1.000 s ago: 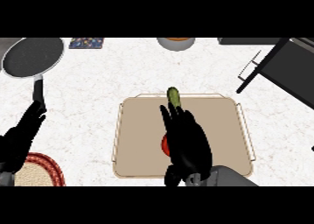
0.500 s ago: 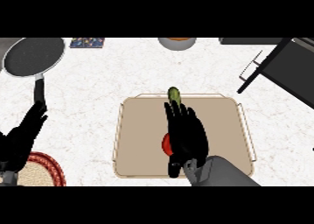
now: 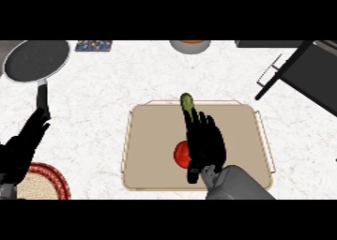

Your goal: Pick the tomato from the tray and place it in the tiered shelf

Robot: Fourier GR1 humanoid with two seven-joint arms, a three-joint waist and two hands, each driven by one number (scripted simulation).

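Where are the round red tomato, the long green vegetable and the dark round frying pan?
Round red tomato (image 3: 179,156): head view, its uncovered left side.
Long green vegetable (image 3: 187,101): head view, its uncovered top end.
Dark round frying pan (image 3: 36,60): head view, middle of its bowl.

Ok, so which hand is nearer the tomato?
Right. The right hand is over the tomato on the tray, partly hiding it; the left hand is off the tray, far to its left.

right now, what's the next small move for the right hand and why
Probably lower and curl the fingers round the tomato: the right hand lies open above it over the tray, fingers straight, holding nothing yet.
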